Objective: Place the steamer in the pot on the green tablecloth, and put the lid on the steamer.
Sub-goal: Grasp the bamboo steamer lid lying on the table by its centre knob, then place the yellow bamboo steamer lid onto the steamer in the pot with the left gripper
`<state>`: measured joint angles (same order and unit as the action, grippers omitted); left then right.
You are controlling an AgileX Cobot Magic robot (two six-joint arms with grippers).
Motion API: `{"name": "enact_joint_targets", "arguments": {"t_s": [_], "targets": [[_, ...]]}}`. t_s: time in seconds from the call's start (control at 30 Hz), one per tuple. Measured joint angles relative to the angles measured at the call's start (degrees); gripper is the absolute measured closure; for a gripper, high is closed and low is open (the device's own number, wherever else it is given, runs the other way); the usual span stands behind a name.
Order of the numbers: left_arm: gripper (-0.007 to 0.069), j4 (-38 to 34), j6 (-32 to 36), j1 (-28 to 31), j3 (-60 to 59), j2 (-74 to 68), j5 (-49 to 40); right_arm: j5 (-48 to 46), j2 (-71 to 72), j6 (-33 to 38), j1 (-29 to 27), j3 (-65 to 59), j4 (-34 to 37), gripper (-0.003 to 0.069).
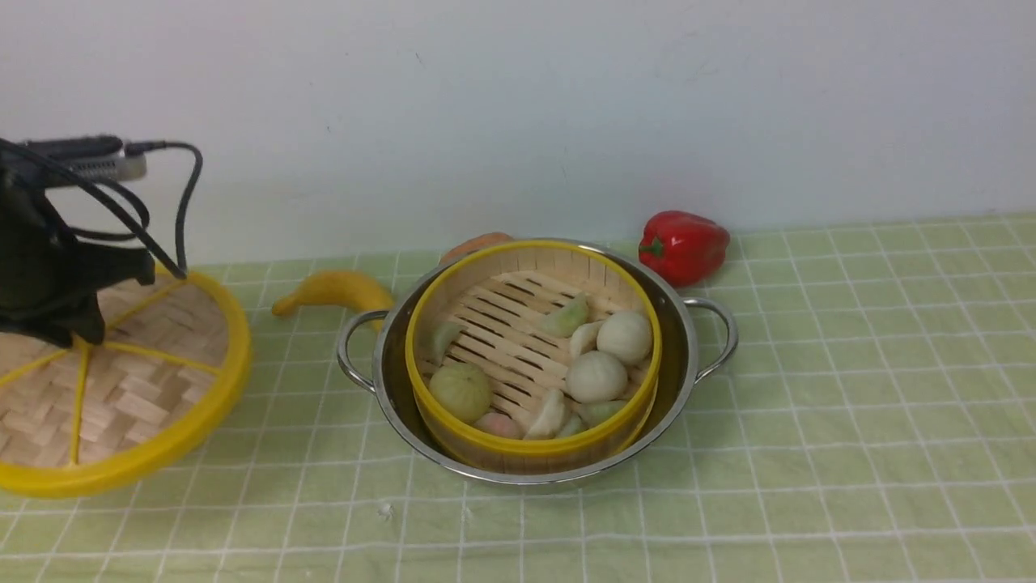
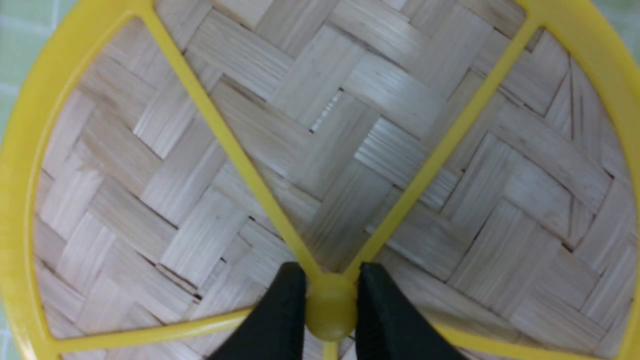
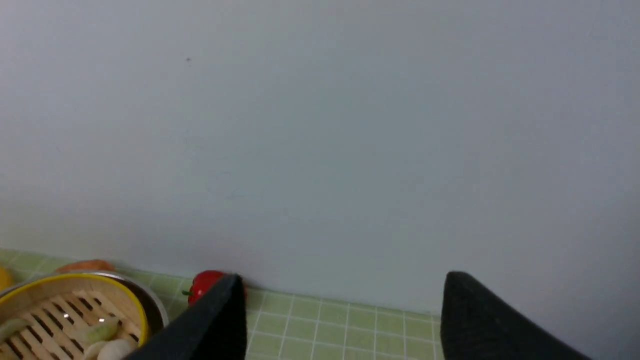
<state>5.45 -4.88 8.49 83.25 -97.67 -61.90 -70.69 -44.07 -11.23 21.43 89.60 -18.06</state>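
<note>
The steamer (image 1: 518, 324), a bamboo basket with yellow rim bands, sits inside the shiny pot (image 1: 681, 340) on the green tablecloth (image 1: 850, 364) and holds several dumplings and buns. At the far left is the lid (image 1: 162, 380), a woven bamboo disc with yellow rim and spokes. My left gripper (image 2: 330, 280) is shut on the yellow knob at the centre of the lid (image 2: 320, 125); in the front view the left gripper (image 1: 77, 332) stands over the lid's middle. The lid is held up off the cloth. My right gripper (image 3: 345, 300) is open and empty, facing the wall, right of the steamer (image 3: 65, 305).
A banana (image 1: 332, 289) lies between the lid and the pot. A red bell pepper (image 1: 682, 244) sits behind the pot on the right, and an orange thing (image 1: 477, 243) peeks out behind the pot. A white wall closes the back.
</note>
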Motion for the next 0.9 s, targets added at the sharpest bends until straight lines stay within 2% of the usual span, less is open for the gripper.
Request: {"name": "enact_joint_targets", "arguments": {"t_s": [0.1, 0.23, 0.27, 0.3, 0.4, 0.43, 0.47, 0.53, 0.67, 0.9], "targets": [[0.0505, -1.6, 1.5, -4.1, 2.6, 1.8, -1.4, 0.0, 0.1, -0.3, 0.0, -1.6, 0.0, 0.0149], [0.0505, -3.0, 2.1, -15.4, 5.3, 1.9, 0.0, 0.0, 0.1, -0.5, 0.0, -2.8, 0.0, 0.0149], [0.0505, -3.0, 2.0, -16.0, 5.4, 1.7, 0.2, 0.0, 0.1, -0.5, 0.0, -2.8, 0.0, 0.0149], [0.0505, -2.8, 1.9, -20.4, 5.8, 1.2, 2.1, 0.0, 0.1, -0.6, 0.0, -2.8, 0.0, 0.0149], [0.0505, -0.4, 0.7, -29.9, 6.9, -1.1, 5.9, 0.0, 0.1, -1.1, 0.0, -2.9, 0.0, 0.0149], [0.0505, 0.3, 0.5, -29.9, 7.0, -1.3, 6.1, 0.0, 0.1, -1.1, 0.0, -2.9, 0.0, 0.0149], [0.0505, 3.6, -1.0, -33.8, 8.0, -3.1, 7.2, 0.0, 0.1, -1.3, 0.0, -2.9, 0.0, 0.0149], [0.0505, 7.4, -3.1, -37.3, 9.3, -5.0, 7.7, 0.0, 0.1, -1.4, 0.0, -2.9, 0.0, 0.0149], [0.0505, 13.5, -6.0, -41.5, 12.5, -10.0, 7.3, 0.0, 0.1, -1.7, 0.0, -2.9, 0.1, 0.0149], [0.0505, 13.8, -6.6, -42.9, 14.7, -14.5, 7.0, 0.0, 0.1, -1.8, 0.0, -2.9, 2.0, 0.0149]]}}
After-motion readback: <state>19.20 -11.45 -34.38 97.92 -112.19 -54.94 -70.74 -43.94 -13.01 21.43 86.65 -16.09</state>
